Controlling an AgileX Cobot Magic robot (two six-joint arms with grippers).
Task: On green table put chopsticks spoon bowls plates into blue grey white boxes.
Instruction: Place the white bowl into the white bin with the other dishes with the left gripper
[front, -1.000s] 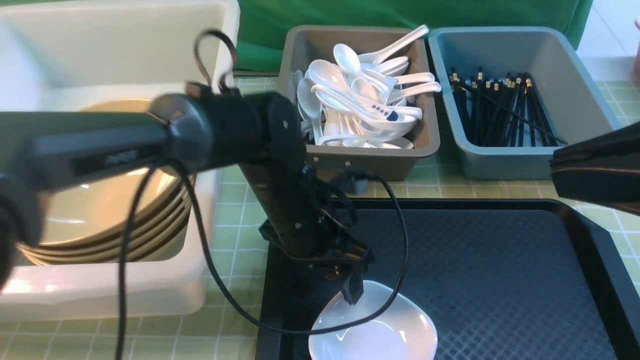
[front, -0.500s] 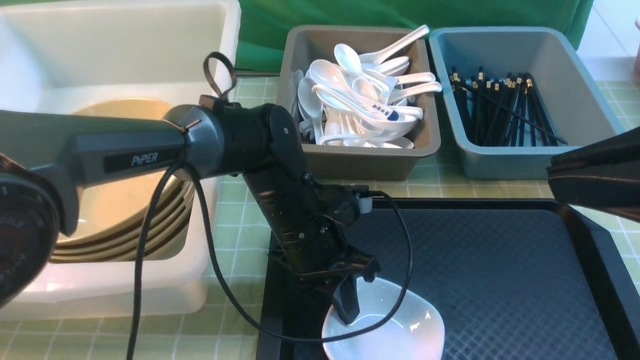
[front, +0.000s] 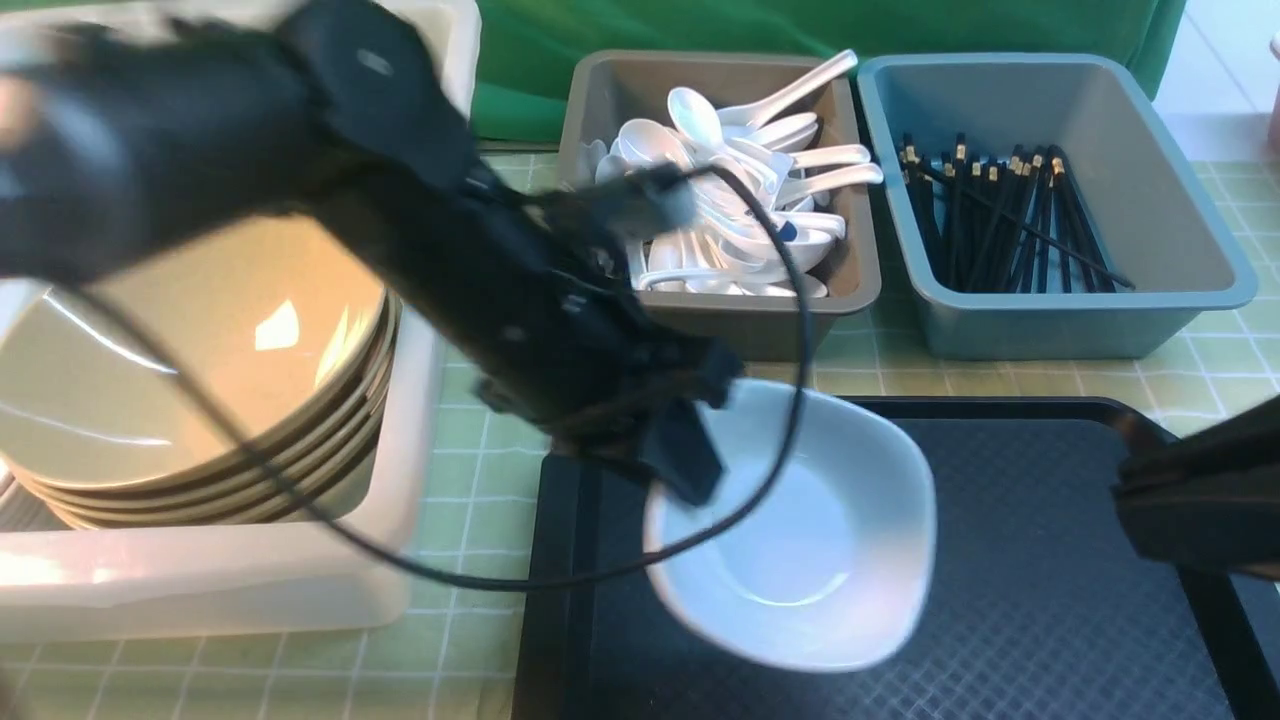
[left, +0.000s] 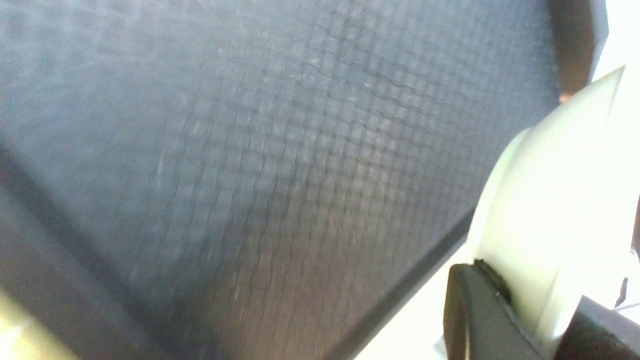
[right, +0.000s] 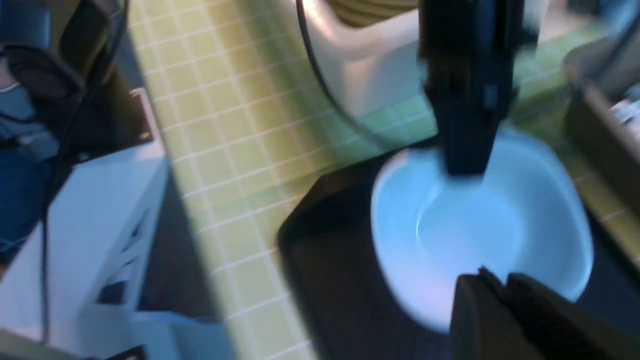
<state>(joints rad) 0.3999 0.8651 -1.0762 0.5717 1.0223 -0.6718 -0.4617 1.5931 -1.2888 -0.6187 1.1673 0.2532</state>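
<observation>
- The left hand (front: 688, 462) is clamped shut on the rim of a white plate (front: 820, 540). It pinches the edge on the plate's left side, so the body of the plate hangs out to the right of the fingers.
- The plate is in the air above the left part of the black tray (front: 1050, 560), touching nothing else. Its hollow seems tipped towards the front camera, though blur makes the tilt hard to judge. In the left wrist view the plate's pale rim (left: 550, 225) sits between the dark fingers (left: 475, 310), with the tray's textured floor beyond.
- The large white box (front: 200, 600) lies to the left of the held plate, across a strip of green counter (front: 455, 470). A stack of olive-beige bowls (front: 200, 360) fills its near part, and the arm hides the far part.
- The likely next move is a carry leftwards over the box's near-right wall, and the plate probably has to clear the bowl stack's rim.
- The left arm is the nearer one to that box.
- The right hand (right: 502, 300) hovers over the tray's right side, fingers all but together and empty.
</observation>
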